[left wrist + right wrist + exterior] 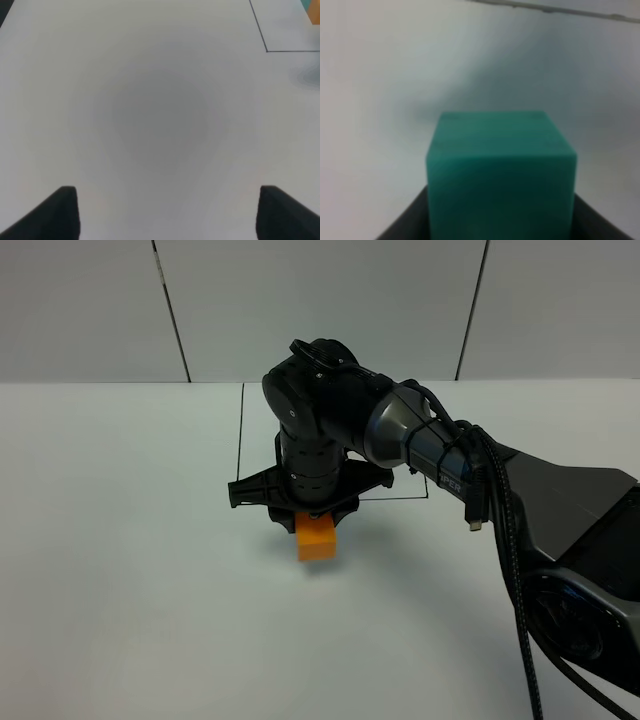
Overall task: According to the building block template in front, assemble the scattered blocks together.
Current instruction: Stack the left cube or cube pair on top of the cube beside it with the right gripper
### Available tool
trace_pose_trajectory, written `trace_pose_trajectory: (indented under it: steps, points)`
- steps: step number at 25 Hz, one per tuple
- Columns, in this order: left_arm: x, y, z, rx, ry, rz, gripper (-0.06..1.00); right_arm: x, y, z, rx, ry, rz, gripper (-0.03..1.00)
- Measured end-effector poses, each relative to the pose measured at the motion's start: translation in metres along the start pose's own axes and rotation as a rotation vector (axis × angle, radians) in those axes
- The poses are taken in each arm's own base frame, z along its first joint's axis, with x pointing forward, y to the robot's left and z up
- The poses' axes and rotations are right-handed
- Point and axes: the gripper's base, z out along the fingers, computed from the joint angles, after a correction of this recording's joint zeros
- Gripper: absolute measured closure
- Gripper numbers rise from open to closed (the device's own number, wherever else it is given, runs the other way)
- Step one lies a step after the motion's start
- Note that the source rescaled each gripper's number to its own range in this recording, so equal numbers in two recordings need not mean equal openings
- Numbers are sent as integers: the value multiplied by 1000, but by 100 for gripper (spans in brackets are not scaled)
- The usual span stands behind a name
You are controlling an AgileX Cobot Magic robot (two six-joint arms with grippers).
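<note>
My right gripper (306,514) reaches to the middle of the table, just in front of the black drawn outline (243,440). In the right wrist view its fingers (407,222) hug the teal cube (500,170) on both sides. The orange cube (317,538) hangs above the table just under the gripper; the exterior high view hides the teal cube under the gripper. The arm covers the template there. The left wrist view shows a sliver of the teal and orange cubes (314,15) inside the outline's corner (266,50). My left gripper (170,215) is open and empty over bare table.
The white table (120,540) stretches wide to the left and front of the cubes. My right arm's dark body and cables (520,530) fill the right side. A panelled wall (320,300) stands behind the table.
</note>
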Motion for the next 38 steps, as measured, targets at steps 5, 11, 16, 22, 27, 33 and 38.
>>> trace_pose_trajectory:
  steps: [5,11,16,22,27,33,38]
  points:
    - [0,0,0,0,0,0,32,4,-5,13,43,-1,29,95]
    - [0,0,0,0,0,0,32,10,-10,28,47,10,66,95]
    - [0,0,0,0,0,-1,32,8,-15,31,51,16,74,95]
    - [0,0,0,0,0,-1,32,10,-16,42,51,42,44,95]
    - [0,0,0,0,0,-1,32,11,-16,50,56,53,41,95]
    - [0,0,0,0,0,-1,32,12,-15,55,53,56,43,95]
    - [0,0,0,0,0,-1,32,12,-14,55,41,56,49,95]
